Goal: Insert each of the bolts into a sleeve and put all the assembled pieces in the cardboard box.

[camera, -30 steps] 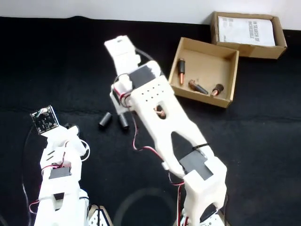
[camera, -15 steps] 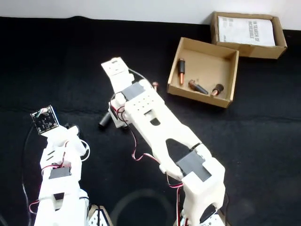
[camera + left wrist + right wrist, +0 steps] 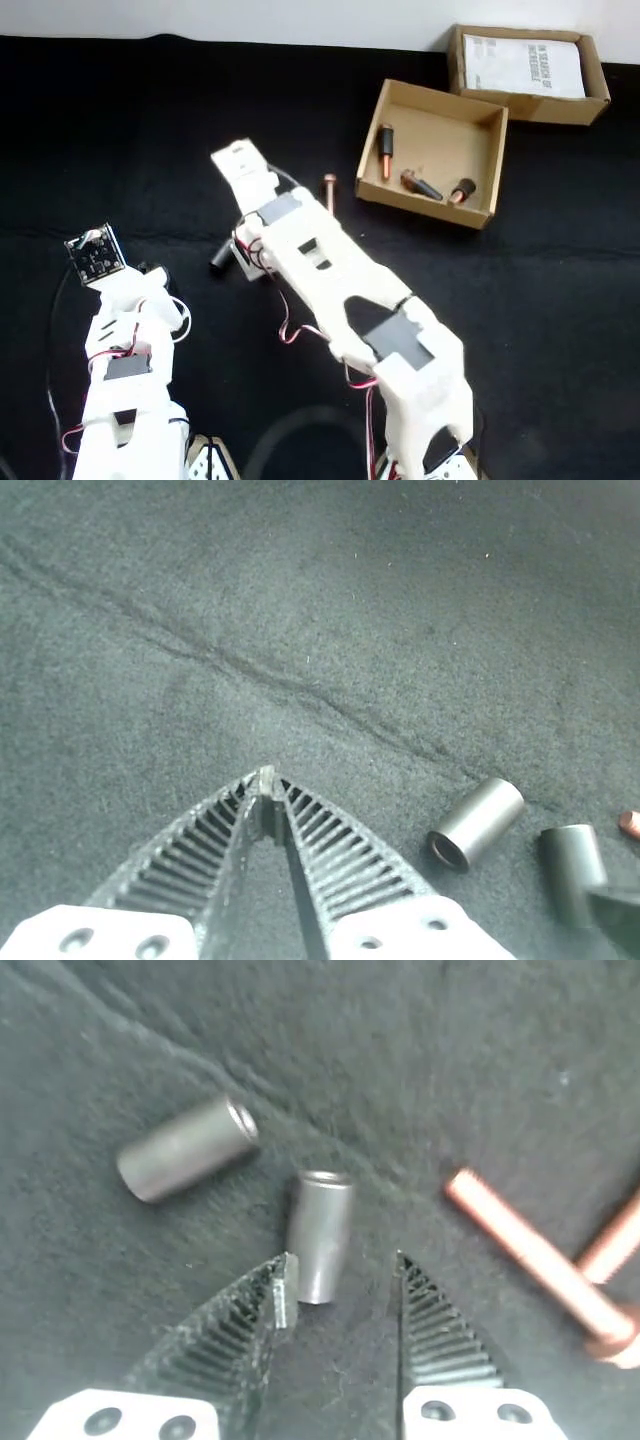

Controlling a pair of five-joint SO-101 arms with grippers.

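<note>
A black cloth (image 3: 560, 330) covers the table across the whole high view. The right arm (image 3: 340, 280) stretches from the bottom centre of that view up toward the upper left of centre. The left arm (image 3: 125, 350) stands in the lower left corner.

The cardboard box (image 3: 420, 207) sits open in the upper right. Three assembled pieces lie inside it: one upright in the frame at the left (image 3: 386, 150), one slanted in the middle (image 3: 421, 185), and one at the right (image 3: 462, 190). A second box (image 3: 540, 108) holding a printed sheet lies in the top right corner.

In the right wrist view, the right gripper (image 3: 340, 1275) is spread moderately wide and grips nothing. The nearer sleeve (image 3: 320, 1235) lies on the cloth with one end between the fingertips. The left gripper (image 3: 268, 780) has its tips pressed together, with nothing in them, above bare cloth.

A loose copper bolt (image 3: 329, 192) lies just left of the cardboard box. The other sleeve (image 3: 221, 256) lies at the left of the right arm.
</note>
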